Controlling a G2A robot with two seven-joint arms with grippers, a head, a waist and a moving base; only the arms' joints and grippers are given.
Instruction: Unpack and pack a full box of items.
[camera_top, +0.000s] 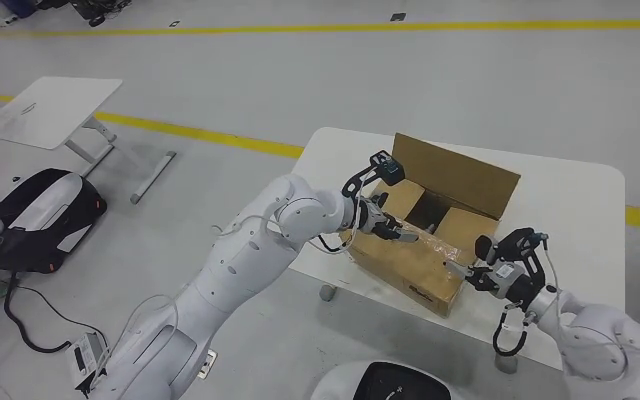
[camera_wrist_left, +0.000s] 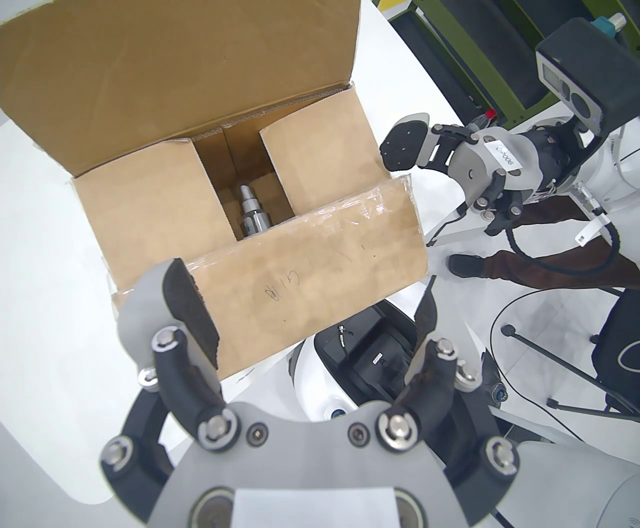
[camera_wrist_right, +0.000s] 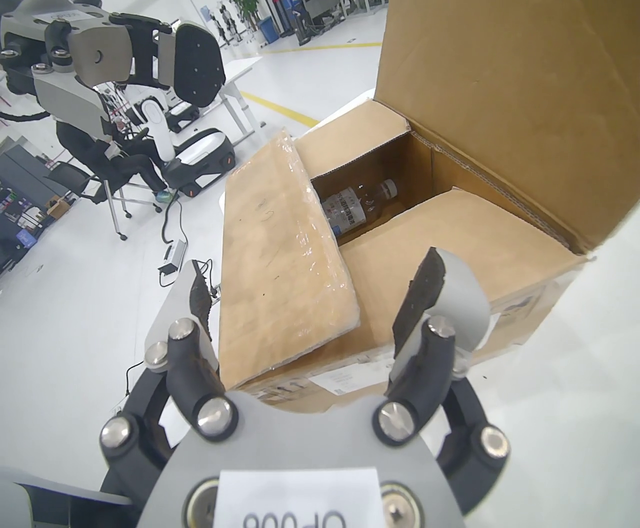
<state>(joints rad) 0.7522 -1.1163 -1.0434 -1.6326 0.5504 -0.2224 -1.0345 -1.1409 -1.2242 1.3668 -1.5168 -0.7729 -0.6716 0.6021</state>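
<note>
Left gripper: jaws wide, empty, at taped brown cardboard flap.
Right gripper: jaws wide, empty.
Advice: fold flap outward.

Box is brown cardboard, matt & a bit rough; its cut edges show wavy paper inside. Front flap has clear tape on it, shiny & wrinkly. Metal part in the box looks smooth & shiny, like steel. Bottle is clear plastic w/ a paper label. Left gripper is matt grey metal w/ shiny screws; its pads are black, rough & worn. Table is white & smooth.
</note>
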